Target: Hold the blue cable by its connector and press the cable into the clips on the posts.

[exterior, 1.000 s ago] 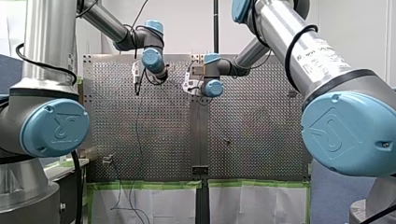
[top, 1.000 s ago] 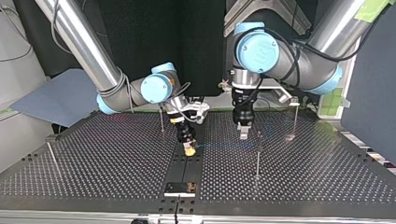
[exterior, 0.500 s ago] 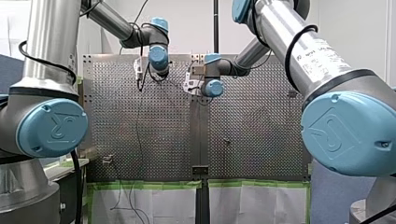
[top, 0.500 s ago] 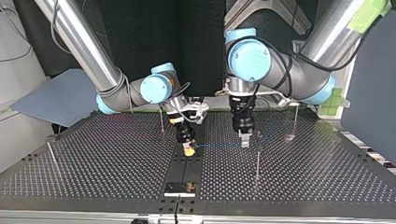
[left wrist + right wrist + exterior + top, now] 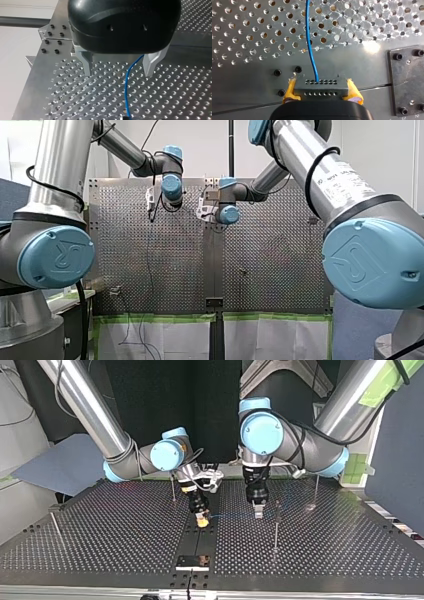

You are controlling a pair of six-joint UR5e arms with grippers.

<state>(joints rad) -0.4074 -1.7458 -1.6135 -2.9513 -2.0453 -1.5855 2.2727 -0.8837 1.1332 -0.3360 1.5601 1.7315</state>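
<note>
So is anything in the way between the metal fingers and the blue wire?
Nothing visible. The blue cable runs through the open gap of my left gripper, close to one finger, with only the perforated table beneath.

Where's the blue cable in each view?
Front view: too thin to make out.
Top view: blue cable runs from my right gripper to my left gripper.
Left wrist view: between my left gripper's fingers.
Right wrist view: leaves the connector my right gripper holds.
Shared landmark: perforated table.

Left gripper [image 5: 258, 513] shifted slightly toward right gripper [image 5: 202, 521].
</note>
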